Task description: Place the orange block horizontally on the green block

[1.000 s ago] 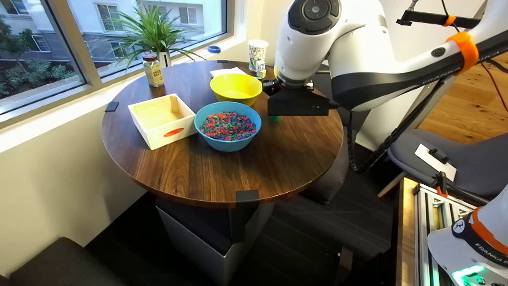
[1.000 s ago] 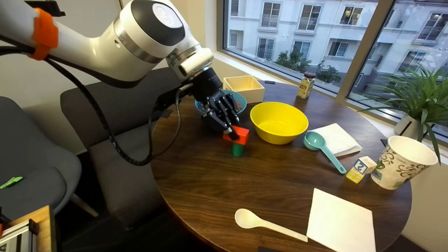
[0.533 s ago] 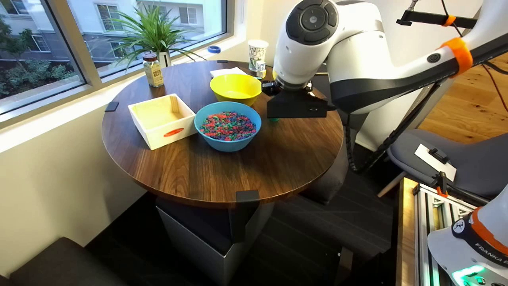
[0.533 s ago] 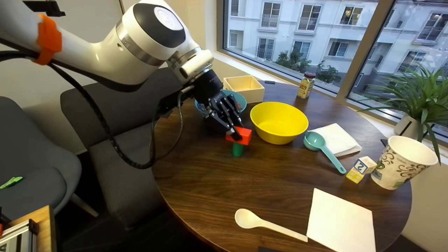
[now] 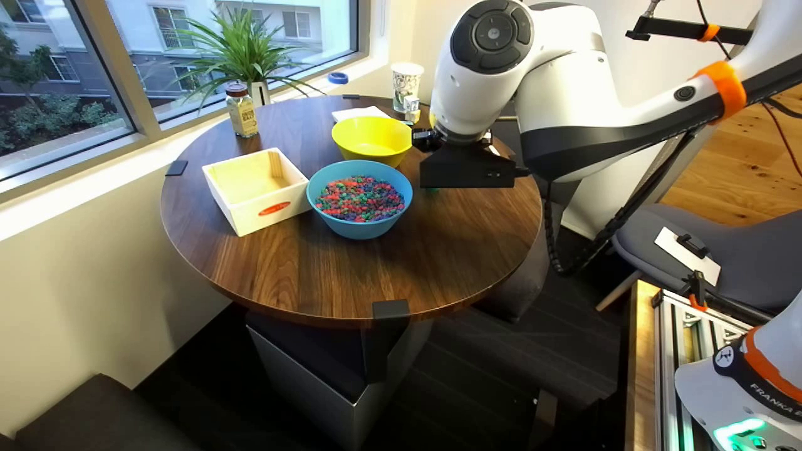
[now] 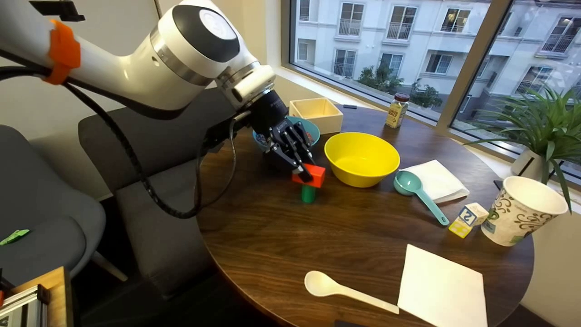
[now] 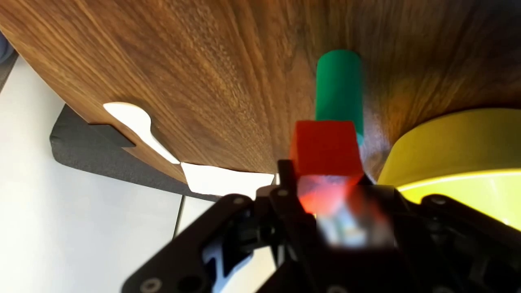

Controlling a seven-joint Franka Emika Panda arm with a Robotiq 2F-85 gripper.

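Placing step is likely running: gripper (image 6: 309,169) is pinching the orange block (image 7: 327,148) roughly level over the upright green block (image 6: 308,194), contact unclear, so next move is probably needing centring, gentle lowering, then release

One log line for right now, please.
fingers: gripping orange block; position: roughly level above green block; contact: unclear; release: not yet

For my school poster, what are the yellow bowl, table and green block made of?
Yellow bowl: probably smooth plastic, slightly shiny; small glint inside.
Table: wood or imitation, satiny; streaky brown grain.
Green block: matte, painted wood or plastic, can't tell; even colour.
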